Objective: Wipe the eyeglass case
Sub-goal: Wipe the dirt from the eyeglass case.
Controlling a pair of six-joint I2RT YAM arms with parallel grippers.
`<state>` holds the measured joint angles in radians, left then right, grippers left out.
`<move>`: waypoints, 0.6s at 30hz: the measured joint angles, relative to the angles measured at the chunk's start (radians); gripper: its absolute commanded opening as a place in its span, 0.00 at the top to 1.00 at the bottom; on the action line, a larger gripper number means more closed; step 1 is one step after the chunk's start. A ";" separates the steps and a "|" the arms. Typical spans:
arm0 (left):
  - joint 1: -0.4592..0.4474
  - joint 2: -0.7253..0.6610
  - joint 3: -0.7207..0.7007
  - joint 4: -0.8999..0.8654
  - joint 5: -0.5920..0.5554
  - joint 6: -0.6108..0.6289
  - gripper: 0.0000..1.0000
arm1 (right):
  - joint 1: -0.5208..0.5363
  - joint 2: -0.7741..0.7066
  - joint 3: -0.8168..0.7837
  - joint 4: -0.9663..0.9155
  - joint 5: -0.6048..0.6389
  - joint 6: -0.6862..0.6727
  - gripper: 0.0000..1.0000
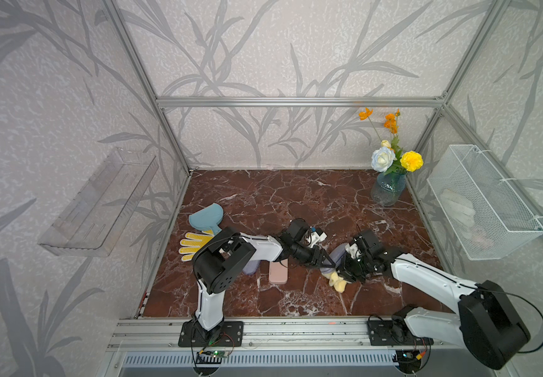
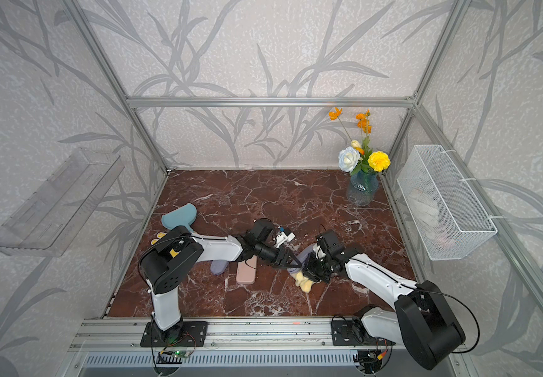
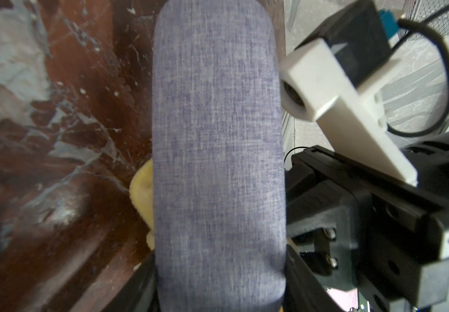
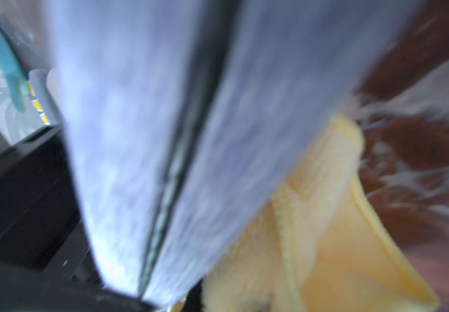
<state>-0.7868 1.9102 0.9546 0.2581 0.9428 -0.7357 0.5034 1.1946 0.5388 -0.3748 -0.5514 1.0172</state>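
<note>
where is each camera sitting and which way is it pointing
Both top views: high above the front rail, looking down toward the back wall; both arms show, left gripper and right gripper close together over the table.
Left wrist: on the left arm, looking along the held eyeglass case; the right arm's wrist camera shows.
Right wrist: on the right arm, close against the case and yellow cloth; blurred.
Shared: all views show case and cloth.

Marble tabletop (image 1: 263,196) bears vase (image 1: 387,191), pink case (image 1: 278,273), glove (image 1: 195,243), blue pouch (image 1: 205,217).
</note>
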 measured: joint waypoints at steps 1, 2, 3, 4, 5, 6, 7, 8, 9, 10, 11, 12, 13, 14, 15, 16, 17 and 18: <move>0.001 0.000 0.000 0.009 0.000 -0.001 1.00 | 0.000 -0.006 0.000 0.001 0.003 0.010 1.00; 0.002 0.000 0.000 0.018 0.000 -0.002 1.00 | -0.006 -0.010 0.000 0.003 0.005 0.016 1.00; 0.002 0.000 0.000 0.026 -0.003 -0.003 1.00 | -0.020 -0.011 0.001 0.003 0.007 0.018 1.00; 0.003 -0.001 -0.002 0.034 -0.005 -0.003 1.00 | -0.037 -0.011 0.002 0.002 0.003 0.016 1.00; 0.002 -0.002 -0.003 0.043 -0.008 -0.004 1.00 | -0.060 -0.009 0.005 0.000 -0.002 0.013 1.00; 0.002 -0.007 -0.008 0.055 -0.012 -0.003 1.00 | -0.093 -0.003 0.015 -0.006 -0.008 0.005 1.00; 0.002 -0.013 -0.016 0.061 -0.019 -0.002 1.00 | -0.130 0.006 0.029 -0.012 -0.011 0.000 1.00; 0.002 -0.021 -0.024 0.063 -0.026 0.000 1.00 | -0.163 0.017 0.043 -0.018 -0.011 -0.005 1.00; 0.003 -0.030 -0.032 0.064 -0.032 0.002 1.00 | -0.196 0.028 0.062 -0.024 -0.010 -0.011 1.00; 0.002 -0.039 -0.040 0.064 -0.037 0.003 1.00 | -0.221 0.038 0.081 -0.031 -0.005 -0.019 1.00; 0.002 -0.045 -0.047 0.065 -0.038 0.005 1.00 | -0.241 0.047 0.104 -0.042 0.003 -0.027 1.00; 0.002 -0.055 -0.058 0.065 -0.040 0.006 1.00 | -0.261 0.058 0.130 -0.048 0.013 -0.038 1.00; 0.002 -0.062 -0.069 0.063 -0.039 0.006 1.00 | -0.277 0.068 0.156 -0.048 0.020 -0.047 1.00; 0.001 -0.068 -0.078 0.058 -0.039 0.006 1.00 | -0.290 0.077 0.175 -0.042 0.023 -0.053 1.00; -0.001 -0.075 -0.088 0.042 -0.039 0.006 1.00 | -0.307 0.091 0.203 -0.035 0.023 -0.063 1.00; -0.004 -0.081 -0.095 0.021 -0.037 0.010 1.00 | -0.321 0.103 0.227 -0.024 0.021 -0.071 1.00; -0.010 -0.085 -0.098 -0.003 -0.032 0.016 1.00 | -0.330 0.113 0.248 -0.009 0.018 -0.078 1.00; -0.018 -0.091 -0.100 -0.031 -0.026 0.027 1.00 | -0.336 0.121 0.271 0.005 0.018 -0.087 1.00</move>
<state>-0.8051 1.8194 0.8543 0.2276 0.9173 -0.7086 0.1669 1.3155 0.8097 -0.3695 -0.5335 0.9298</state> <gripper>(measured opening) 0.598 0.109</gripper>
